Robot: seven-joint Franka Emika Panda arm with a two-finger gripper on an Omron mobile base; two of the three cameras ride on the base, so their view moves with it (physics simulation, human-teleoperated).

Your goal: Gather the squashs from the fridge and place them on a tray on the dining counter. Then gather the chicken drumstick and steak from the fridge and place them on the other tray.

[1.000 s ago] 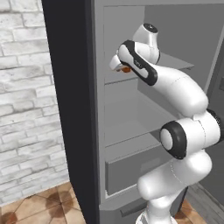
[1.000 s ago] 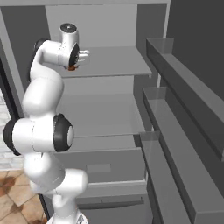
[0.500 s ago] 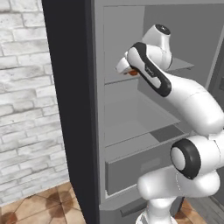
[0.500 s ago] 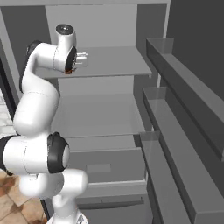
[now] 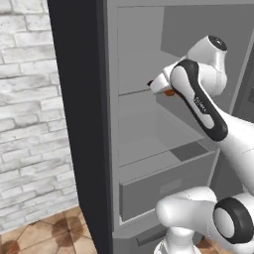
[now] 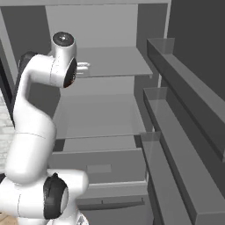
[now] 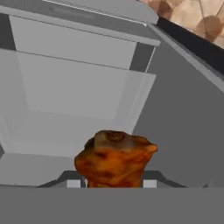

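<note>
Here, end effector (image 7: 111,183) clamped around a lumpy, mottled orange-brown chicken drumstick (image 7: 113,159).

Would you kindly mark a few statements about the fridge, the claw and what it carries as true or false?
1. The fridge stands open, its shelves in view. True.
2. An orange-brown piece of meat, the chicken drumstick, sits between the fingers of the claw. True.
3. The drumstick lies on a blue tray. False: it is held by the claw, up by the fridge shelves.
4. A brick wall stands to the left of the fridge in the left base view. True.
5. The fridge drawer is pulled fully out and packed with squashes. False: its front shows below the shelves and no squash is visible on it.
</note>
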